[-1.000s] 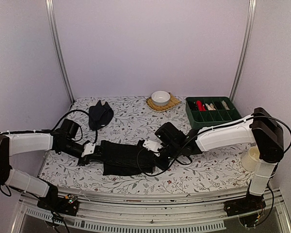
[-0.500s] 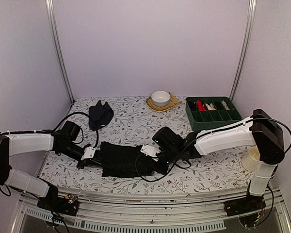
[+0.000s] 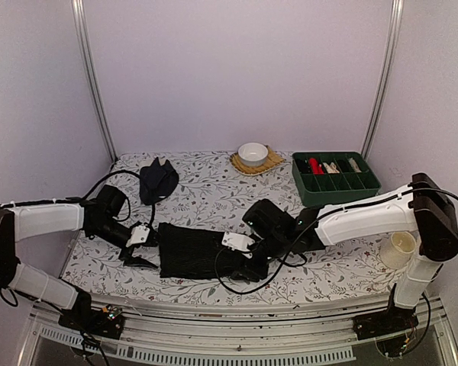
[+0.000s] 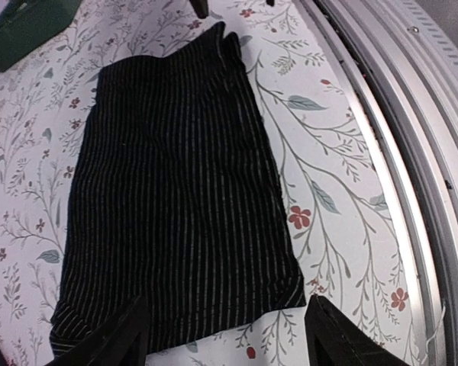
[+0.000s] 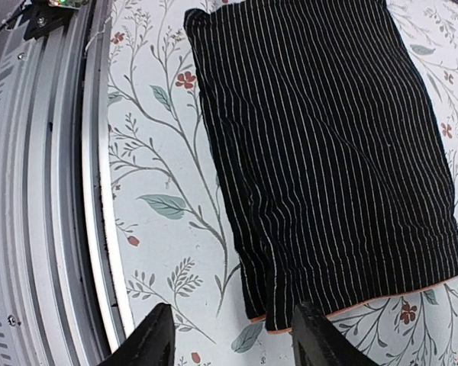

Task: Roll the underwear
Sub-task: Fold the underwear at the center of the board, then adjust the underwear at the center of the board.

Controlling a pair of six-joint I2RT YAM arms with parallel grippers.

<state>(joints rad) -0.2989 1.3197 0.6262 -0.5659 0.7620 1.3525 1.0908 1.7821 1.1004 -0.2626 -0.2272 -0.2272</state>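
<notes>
My left arm and right arm wear white shells between black joints, with loose black cables looping alongside. The left gripper and right gripper have plain black fingers, each behind a small white block.

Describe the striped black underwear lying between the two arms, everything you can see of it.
The striped underwear is soft black cloth with thin pale pinstripes and an orange-red trim along one hem. It lies flat as a rough rectangle on the floral tablecloth near the front edge. The left end effector and right end effector stand open at its opposite ends, neither gripping it.
</notes>
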